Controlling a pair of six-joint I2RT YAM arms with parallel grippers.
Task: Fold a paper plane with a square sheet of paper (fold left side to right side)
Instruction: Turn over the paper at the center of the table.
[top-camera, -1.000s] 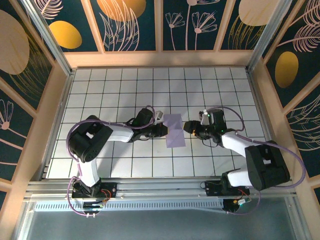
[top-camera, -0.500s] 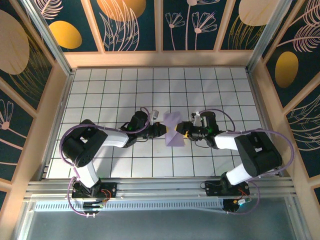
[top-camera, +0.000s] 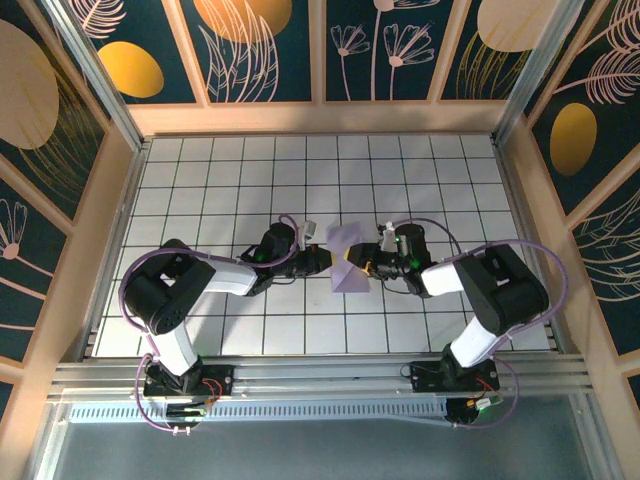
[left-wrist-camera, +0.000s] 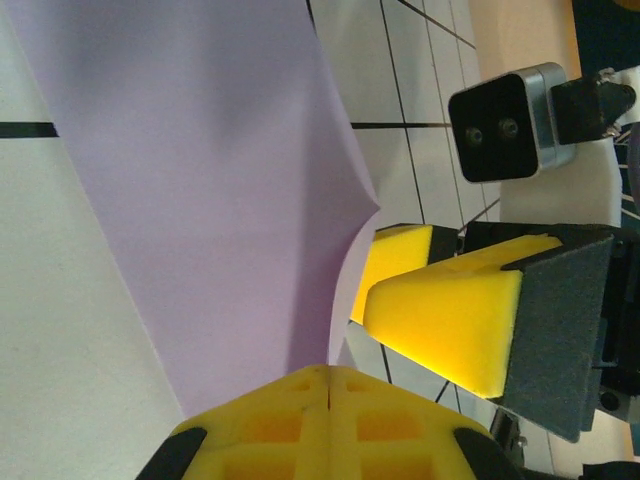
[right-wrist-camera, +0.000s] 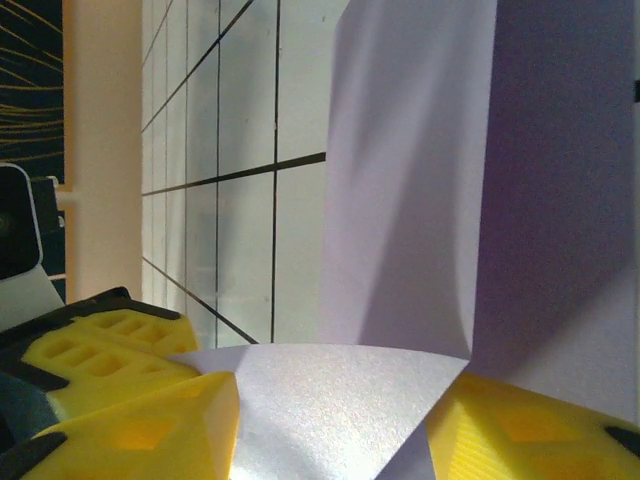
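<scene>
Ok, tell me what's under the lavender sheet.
The white tiled tabletop lies under the square sheet of paper; black grid lines run in beneath its edges. The left tool pinches one edge up. The tiles it covers are hidden.

You had a white tiled tabletop (top-camera: 200, 180) with dark grid lines, boxed by a pale wooden rim (top-camera: 320, 118) on the far, left and right sides. Dark blue panels (top-camera: 420, 80) with gold discs (top-camera: 130, 68) and pale flower outlines stood beyond, and a metal rail (top-camera: 320, 375) ran along the near edge.
</scene>
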